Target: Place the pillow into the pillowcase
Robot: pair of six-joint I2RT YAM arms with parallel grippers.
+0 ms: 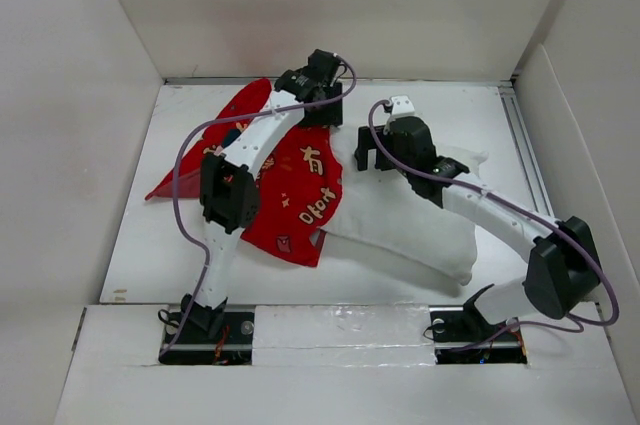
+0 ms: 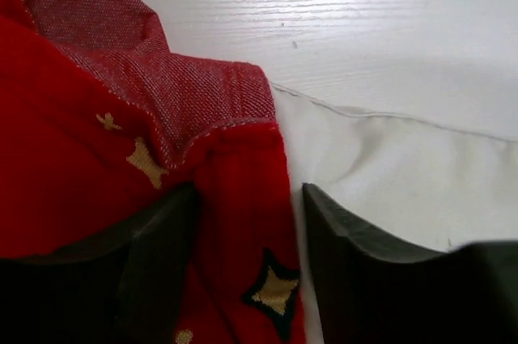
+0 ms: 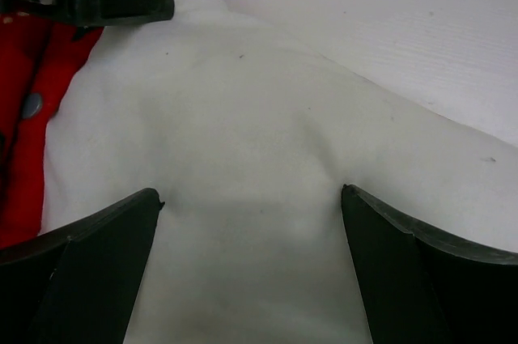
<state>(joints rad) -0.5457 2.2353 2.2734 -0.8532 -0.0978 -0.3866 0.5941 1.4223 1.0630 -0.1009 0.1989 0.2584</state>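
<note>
Here, the left fingers (image 2: 332, 231) stand parted and released, clamping nothing. The turned hem of the pillowcase (image 2: 73, 174) runs up the gap between them, one finger over the red cloth with its gold stars, the other over the pillow (image 2: 405, 166) just beside that hem. The right fingers (image 3: 121, 239) are spread wide and likewise released, straddling a soft rise of the white pillow, whose fabric fills the space between them; whether their tips press into it cannot be told. To the left of those fingers a strip of the red case borders the pillow. Seen from above, the pillow lies across the middle and right of the white counter (image 1: 140, 245), its left end meeting and partly slipping under the edge of the case, its remaining bulk outside. The case lies crumpled on the left, print upward, a duller red corner pointing far left. The left arm reaches over the case to its far edge; the right arm reaches over the pillow.
</note>
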